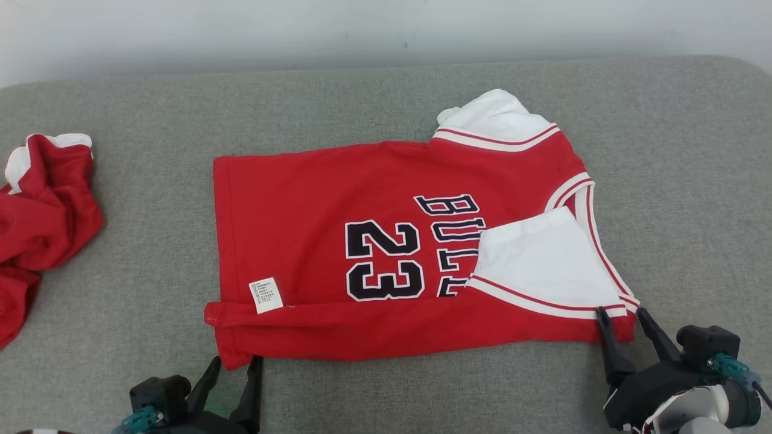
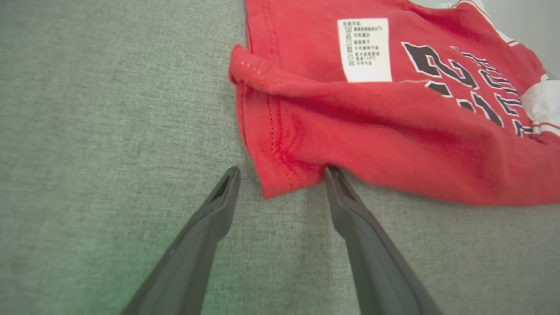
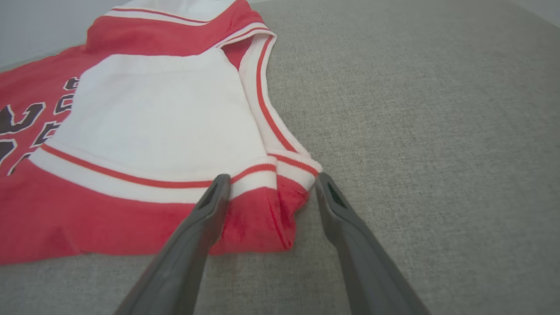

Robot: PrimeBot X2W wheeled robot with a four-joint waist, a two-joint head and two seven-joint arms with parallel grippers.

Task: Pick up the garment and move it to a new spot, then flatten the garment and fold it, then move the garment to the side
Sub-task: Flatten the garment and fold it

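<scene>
Open left end effector (image 1: pixel 237 361) and open right end effector (image 1: pixel 621 313) astride near corners of jersey (image 1: pixel 362 241); risk of pinching top layer only, fold sliding apart.

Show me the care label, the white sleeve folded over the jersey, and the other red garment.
Care label (image 1: pixel 266 295), head view, middle of the white tag.
Sleeve (image 1: pixel 537 265), head view, its white panel.
Other garment (image 1: pixel 48 211), head view, crumpled red middle.
</scene>
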